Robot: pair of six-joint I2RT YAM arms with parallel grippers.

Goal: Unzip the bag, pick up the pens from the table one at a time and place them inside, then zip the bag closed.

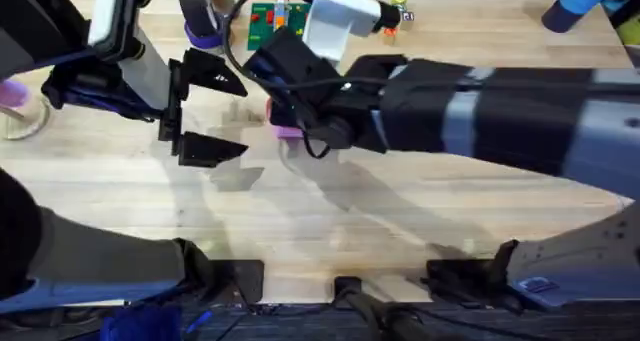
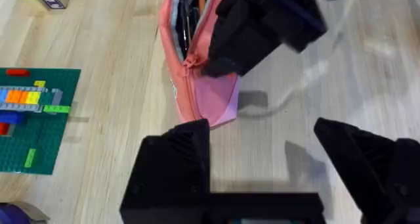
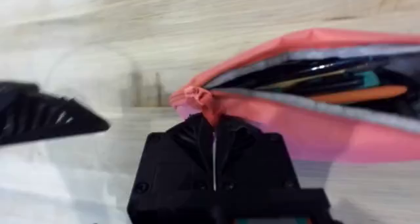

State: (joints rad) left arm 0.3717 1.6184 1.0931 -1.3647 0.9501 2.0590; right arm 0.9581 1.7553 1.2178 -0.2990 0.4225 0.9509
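Left arm (image 1: 120, 71): black links, one white housing near the wrist, blue trim along the lower segment. Left gripper (image 1: 200, 111): two broad, wedge-shaped matte-black fingers (image 2: 174, 161) on a black crossbar. Right arm (image 1: 480, 111): thick black body, grey band midway, paler grey shell toward the base, large and blurred under the camera. White block-shaped housing (image 1: 340, 21) above its wrist; thin black cable looped beside it. Right gripper (image 3: 213, 161): black, angular, narrow pale seam between the two fingers, small round screws (image 3: 140, 186) at the lower corners of the finger mount.
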